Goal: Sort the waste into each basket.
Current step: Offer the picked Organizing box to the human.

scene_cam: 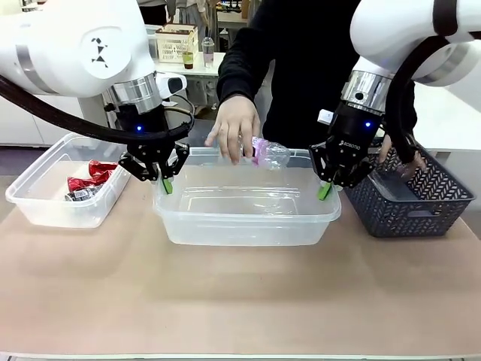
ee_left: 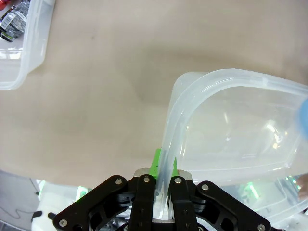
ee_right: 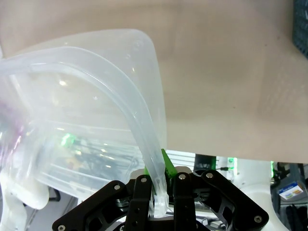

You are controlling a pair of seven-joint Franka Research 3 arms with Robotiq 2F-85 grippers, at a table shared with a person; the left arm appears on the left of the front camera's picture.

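A clear basket (scene_cam: 248, 226) is held up above the middle of the table, and both my grippers hold it by its ends. My left gripper (scene_cam: 165, 179) is shut on its left rim (ee_left: 192, 94), as the left wrist view's gripper (ee_left: 162, 182) shows. My right gripper (scene_cam: 327, 186) is shut on its right rim (ee_right: 122, 91), seen pinched in the right wrist gripper (ee_right: 159, 182). A person's hand (scene_cam: 234, 126) holds a clear plastic bottle (scene_cam: 270, 153) with a pink label over the basket's far rim. A second clear basket (scene_cam: 45, 203) at the left holds crumpled red and silver-black waste.
A dark lattice-walled basket (scene_cam: 409, 207) stands at the right, close behind my right gripper; its corner (ee_right: 301, 24) appears in the right wrist view. The left clear basket (ee_left: 29, 57) lies a short way from the middle one. The brown tabletop in front is bare.
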